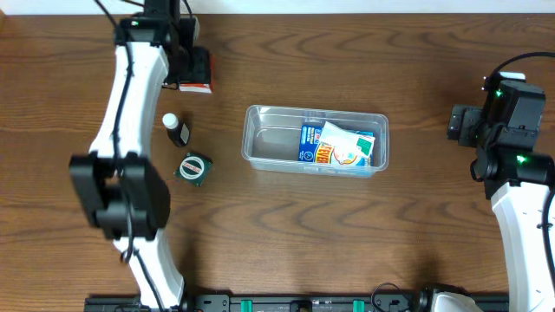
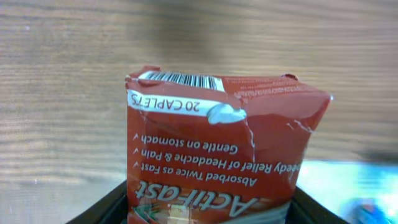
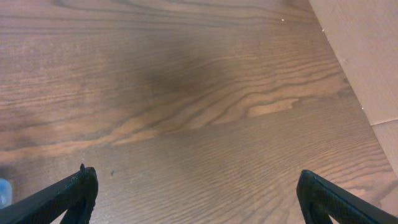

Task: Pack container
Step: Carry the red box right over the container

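Note:
The clear plastic container (image 1: 260, 139) sits at the table's middle with a blue box and a white packet (image 1: 342, 147) in its right half. My left gripper (image 1: 192, 71) is at the far left, shut on a red Actifast caplet box (image 2: 217, 155), which fills the left wrist view and also shows in the overhead view (image 1: 198, 71). My right gripper (image 3: 196, 193) is open and empty over bare wood at the right edge; the overhead view shows it and its arm (image 1: 503, 130).
A small dark bottle with a white cap (image 1: 176, 129) and a green round-labelled square packet (image 1: 193, 167) lie on the table left of the container. A pale board (image 3: 367, 56) borders the table at the right.

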Controlling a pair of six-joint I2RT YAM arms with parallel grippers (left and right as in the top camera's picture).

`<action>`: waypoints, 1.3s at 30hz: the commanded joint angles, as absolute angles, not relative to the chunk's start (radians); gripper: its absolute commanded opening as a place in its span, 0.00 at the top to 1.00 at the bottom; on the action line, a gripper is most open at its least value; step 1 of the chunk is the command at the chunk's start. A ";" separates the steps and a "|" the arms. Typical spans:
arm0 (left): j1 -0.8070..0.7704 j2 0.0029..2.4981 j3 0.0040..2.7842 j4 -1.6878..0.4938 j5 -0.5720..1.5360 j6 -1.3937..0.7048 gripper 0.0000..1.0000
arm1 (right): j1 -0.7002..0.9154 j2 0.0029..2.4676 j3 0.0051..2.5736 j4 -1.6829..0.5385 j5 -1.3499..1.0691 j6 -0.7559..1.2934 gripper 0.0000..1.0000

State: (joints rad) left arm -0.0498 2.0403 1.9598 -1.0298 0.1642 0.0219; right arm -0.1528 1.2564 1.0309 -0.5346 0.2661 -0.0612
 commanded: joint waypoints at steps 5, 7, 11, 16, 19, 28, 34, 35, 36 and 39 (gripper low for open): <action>-0.176 1.899 1.961 -1.148 0.305 -0.025 0.39 | -0.159 1.250 1.034 -0.535 0.277 -0.049 0.01; -0.219 1.894 1.961 -1.189 0.305 -0.046 0.39 | -0.159 1.250 1.034 -0.535 0.277 -0.049 0.01; -0.300 1.896 1.941 -1.235 0.305 -0.089 0.39 | -0.159 1.250 1.034 -0.535 0.277 -0.049 0.01; -0.392 1.897 1.907 -1.237 0.303 -0.117 0.39 | -0.159 1.250 1.034 -0.536 0.277 -0.049 0.01; -0.437 1.897 1.880 -1.230 0.299 -0.118 0.39 | -0.159 1.250 1.034 -0.535 0.277 -0.049 0.01; -0.507 1.897 1.747 -1.190 0.170 -0.227 0.39 | -0.159 1.250 1.034 -0.536 0.277 -0.049 0.01; -0.519 1.897 1.618 -1.028 0.171 -0.316 0.39 | -0.159 1.250 1.034 -0.536 0.277 -0.049 0.01; -0.521 1.897 1.595 -0.998 0.171 -0.326 0.39 | -0.159 1.250 1.034 -0.536 0.277 -0.049 0.01; -0.523 1.897 1.577 -0.973 0.171 -0.328 0.39 | -0.159 1.250 1.034 -0.536 0.277 -0.049 0.01; -0.530 1.897 1.541 -0.920 0.171 -0.328 0.39 | -0.159 1.250 1.034 -0.536 0.277 -0.049 0.01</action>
State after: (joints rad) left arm -0.5209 1.8961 1.5616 -0.9398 0.1833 -0.2962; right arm -0.1528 1.2564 1.0309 -0.5346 0.2661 -0.0612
